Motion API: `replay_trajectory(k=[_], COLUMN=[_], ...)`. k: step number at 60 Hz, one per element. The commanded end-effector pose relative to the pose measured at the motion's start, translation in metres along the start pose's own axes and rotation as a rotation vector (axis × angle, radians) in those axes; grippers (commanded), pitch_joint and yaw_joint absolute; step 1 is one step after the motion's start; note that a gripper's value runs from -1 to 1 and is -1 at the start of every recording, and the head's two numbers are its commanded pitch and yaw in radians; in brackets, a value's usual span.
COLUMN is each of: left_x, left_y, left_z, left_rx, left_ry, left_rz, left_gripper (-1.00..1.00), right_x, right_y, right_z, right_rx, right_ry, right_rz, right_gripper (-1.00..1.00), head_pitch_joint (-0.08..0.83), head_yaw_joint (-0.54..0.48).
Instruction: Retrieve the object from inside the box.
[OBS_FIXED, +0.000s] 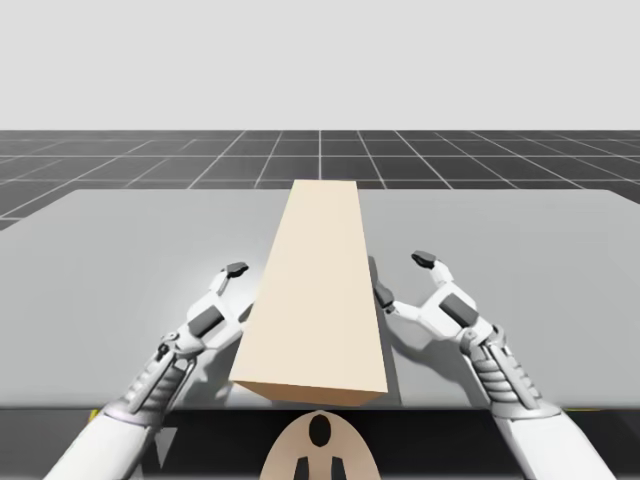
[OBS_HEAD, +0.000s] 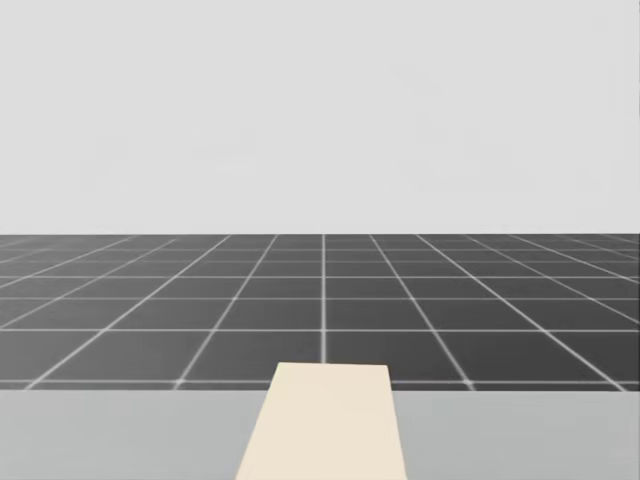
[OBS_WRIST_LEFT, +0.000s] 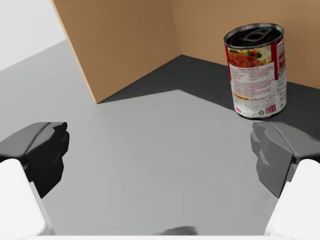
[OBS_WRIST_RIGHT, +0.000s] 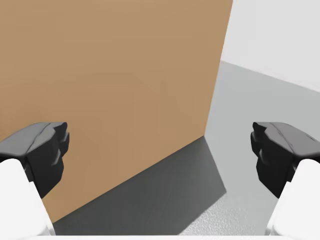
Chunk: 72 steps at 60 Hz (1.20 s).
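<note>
The long tan box (OBS_FIXED: 320, 290) is laid lengthwise at the middle of the grey worktop (OBS_FIXED: 120, 260), between both arms. The left gripper (OBS_FIXED: 238, 290) is held just beside the box's left side, fingers apart, nothing between them. A red-labelled can (OBS_WRIST_LEFT: 256, 70) is seen upright inside the box, in shade, ahead of this gripper and untouched. The right gripper (OBS_FIXED: 403, 277) is held at the right wall, fingers spread, nothing grasped.
</note>
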<state>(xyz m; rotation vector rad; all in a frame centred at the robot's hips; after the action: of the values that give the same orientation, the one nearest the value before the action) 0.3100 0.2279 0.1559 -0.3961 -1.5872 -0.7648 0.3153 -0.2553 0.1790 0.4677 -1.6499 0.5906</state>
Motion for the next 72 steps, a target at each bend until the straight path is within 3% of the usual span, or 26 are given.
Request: replay_trajectory(k=[1, 15, 18, 21, 31, 35, 49, 57, 70, 72], left_x=[0.008, 0.009, 0.008, 0.004, -0.005, -0.006, -0.011, -0.014, -0.02, -0.021], left_y=[-0.022, -0.025, -0.027, -0.026, -0.016, -0.013, -0.012, -0.011, -0.013, -0.013], left_z=[0.0, -0.009, -0.015, -0.02, -0.041, -0.053, -0.091, -0.108, -0.132, -0.137], left_rx=[-0.105, -0.183, -0.22, -0.238, -0.294, -0.315, -0.387, -0.436, -0.501, -0.517], left_ry=[-0.016, -0.012, -0.021, -0.037, -0.042, -0.037, -0.01, -0.01, -0.005, -0.002], left_rz=[-0.018, 0.047, 0.095, 0.077, 0.099, 0.082, 0.059, 0.079, 0.079, 0.064], left_gripper=[-1.0, -1.0, -1.0, -1.0, -1.0, -1.0, -1.0, -1.0, -1.0, -1.0], right_x=[0.005, 0.005, 0.005, 0.006, 0.007, 0.006, 0.007, 0.007, 0.009, 0.009], right_y=[0.008, 0.009, 0.009, 0.009, 0.009, 0.01, 0.013, 0.015, 0.016, 0.016], right_z=[0.003, 0.003, 0.003, 0.004, 0.005, 0.005, 0.005, 0.006, 0.007, 0.007], right_rx=[0.061, 0.053, 0.054, 0.054, 0.061, 0.064, 0.079, 0.09, 0.098, 0.099], right_ry=[-0.031, -0.031, -0.034, -0.037, -0.042, -0.042, -0.046, -0.049, -0.056, -0.056], right_rz=[0.019, 0.032, 0.034, 0.037, 0.041, 0.045, 0.056, 0.062, 0.066, 0.067], right_gripper=[-1.0, -1.0, -1.0, -1.0, -1.0, -1.0, -1.0, -1.0, -1.0, -1.0], head_pitch_joint=[-0.013, -0.012, -0.012, -0.013, -0.009, -0.006, 0.008, 0.01, 0.015, 0.014], head_yaw_joint=[0.0, 0.0, 0.0, 0.0, 0.0, 0.0, 0.01, 0.0, 0.0, -0.01])
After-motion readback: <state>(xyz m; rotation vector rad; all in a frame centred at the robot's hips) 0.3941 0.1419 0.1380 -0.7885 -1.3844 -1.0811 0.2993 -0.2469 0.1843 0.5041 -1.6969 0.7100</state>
